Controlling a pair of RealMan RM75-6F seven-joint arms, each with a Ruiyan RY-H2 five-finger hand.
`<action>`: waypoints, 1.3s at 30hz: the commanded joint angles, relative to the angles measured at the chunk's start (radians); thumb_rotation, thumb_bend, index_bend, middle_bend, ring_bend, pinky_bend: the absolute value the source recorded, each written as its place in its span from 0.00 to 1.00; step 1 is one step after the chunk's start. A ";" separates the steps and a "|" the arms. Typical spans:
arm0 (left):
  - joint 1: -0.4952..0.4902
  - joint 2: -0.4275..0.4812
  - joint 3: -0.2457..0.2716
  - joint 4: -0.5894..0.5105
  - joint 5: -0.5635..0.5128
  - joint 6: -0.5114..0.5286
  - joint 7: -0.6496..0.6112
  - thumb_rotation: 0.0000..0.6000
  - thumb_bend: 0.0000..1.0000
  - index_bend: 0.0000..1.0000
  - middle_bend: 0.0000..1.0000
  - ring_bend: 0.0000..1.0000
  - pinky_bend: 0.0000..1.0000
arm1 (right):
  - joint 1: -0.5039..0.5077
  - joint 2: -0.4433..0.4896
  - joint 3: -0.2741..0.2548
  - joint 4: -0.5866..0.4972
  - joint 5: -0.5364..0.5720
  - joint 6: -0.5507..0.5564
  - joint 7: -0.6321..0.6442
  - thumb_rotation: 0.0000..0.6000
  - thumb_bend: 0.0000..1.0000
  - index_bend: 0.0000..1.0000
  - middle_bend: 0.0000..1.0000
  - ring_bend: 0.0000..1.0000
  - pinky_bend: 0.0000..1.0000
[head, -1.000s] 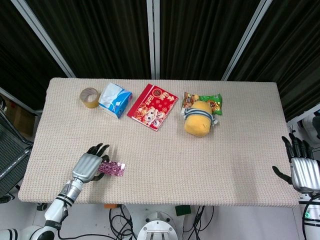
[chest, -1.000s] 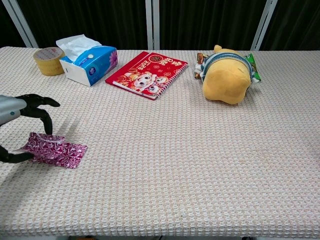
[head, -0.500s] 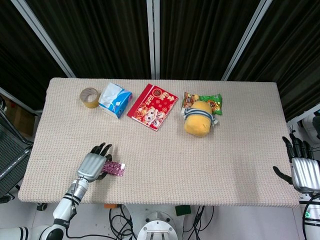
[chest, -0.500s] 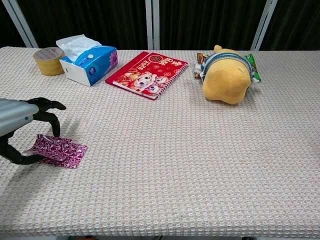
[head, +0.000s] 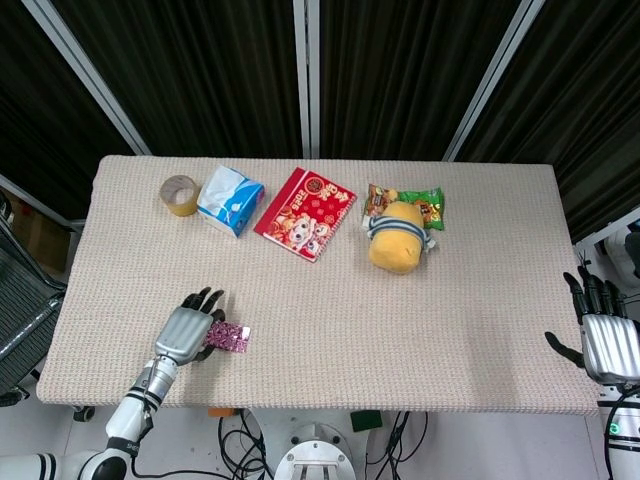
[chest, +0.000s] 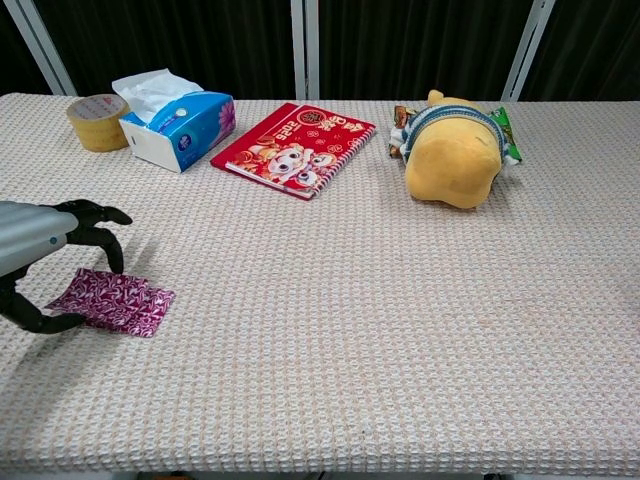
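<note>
Left hand: your left hand (chest: 40, 262) sits low over the near left part of the table (chest: 360, 330), fingers curved and spread, thumb below; it arches over the pink packet without clearly closing on it, and I judge it empty.
Pink packet: the pink patterned packet (chest: 112, 301) lies on the table, its left end raised a little under your fingers (chest: 100, 228) and the rest reaching out to the hand's right. In the head view the packet (head: 228, 338) pokes out from beneath the hand (head: 185, 331).
Handling: it looks thin, light and crinkly, likely a foil or plastic wrapper. Expect it to slide on the woven cloth and bend if you squeeze. Take it by the end nearest your thumb, pinching across the thin edge.
Right hand: your right hand (head: 604, 335) hangs past the table's edge, far off to the right, fingers apart, holding nothing.
Further off: a tape roll (chest: 97, 121), tissue box (chest: 173, 123), red booklet (chest: 295, 135) and yellow plush toy (chest: 456, 148) lie well beyond the left hand.
Writing: none can be read at this size, on the packet or elsewhere.
</note>
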 joint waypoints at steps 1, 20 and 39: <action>0.000 0.003 0.002 -0.003 -0.005 -0.004 -0.003 1.00 0.25 0.32 0.07 0.00 0.14 | 0.000 -0.001 -0.001 0.000 -0.002 0.001 -0.002 1.00 0.47 0.00 0.00 0.00 0.00; -0.002 0.006 0.016 -0.012 -0.018 -0.007 0.002 1.00 0.25 0.24 0.07 0.00 0.14 | -0.002 -0.006 0.000 0.010 0.001 0.002 0.005 1.00 0.47 0.00 0.00 0.00 0.00; 0.093 0.142 0.033 0.067 0.384 0.261 -0.325 0.92 0.23 0.17 0.06 0.00 0.14 | -0.009 0.005 -0.013 0.045 -0.040 0.020 0.042 1.00 0.47 0.00 0.00 0.00 0.00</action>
